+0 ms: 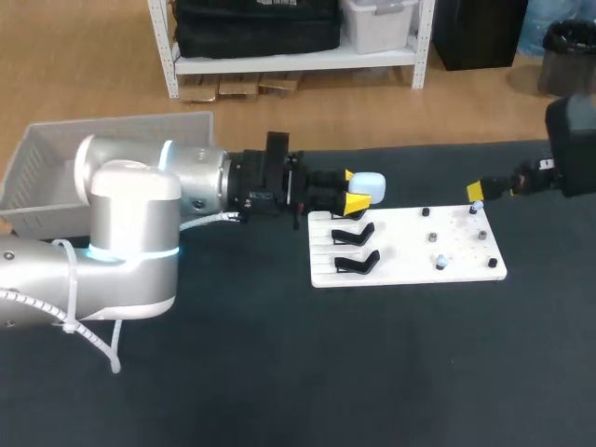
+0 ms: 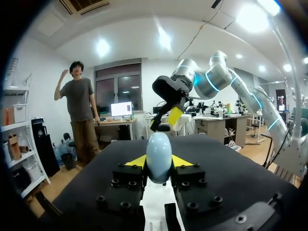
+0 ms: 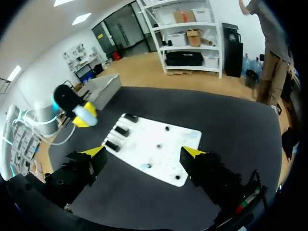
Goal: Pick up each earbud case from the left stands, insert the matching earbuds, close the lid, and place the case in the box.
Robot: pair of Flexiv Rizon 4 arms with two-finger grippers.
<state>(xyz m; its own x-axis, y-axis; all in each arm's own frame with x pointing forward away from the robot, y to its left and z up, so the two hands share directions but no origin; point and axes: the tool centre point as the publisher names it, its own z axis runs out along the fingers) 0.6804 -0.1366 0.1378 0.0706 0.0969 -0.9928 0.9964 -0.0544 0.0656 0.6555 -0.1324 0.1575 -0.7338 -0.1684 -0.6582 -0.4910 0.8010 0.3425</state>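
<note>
My left gripper (image 1: 357, 194) is shut on a pale blue earbud case (image 1: 371, 186), held just above the far left corner of the white board (image 1: 407, 270). In the left wrist view the case (image 2: 159, 154) stands upright between the yellow tips. Two black stands (image 1: 354, 248) on the board's left part are bare. A small pale earbud (image 1: 442, 263) sits among the pegs on the board's right part. My right gripper (image 1: 476, 192) hangs open past the board's far right corner; in its own view the fingers (image 3: 94, 154) spread wide above the board (image 3: 166, 139), with nothing between them.
A grey plastic box (image 1: 56, 158) stands at the table's far left, behind my left arm; it also shows in the right wrist view (image 3: 103, 86). Small dark pegs (image 1: 434, 238) stick up from the board. Dark table lies in front of the board.
</note>
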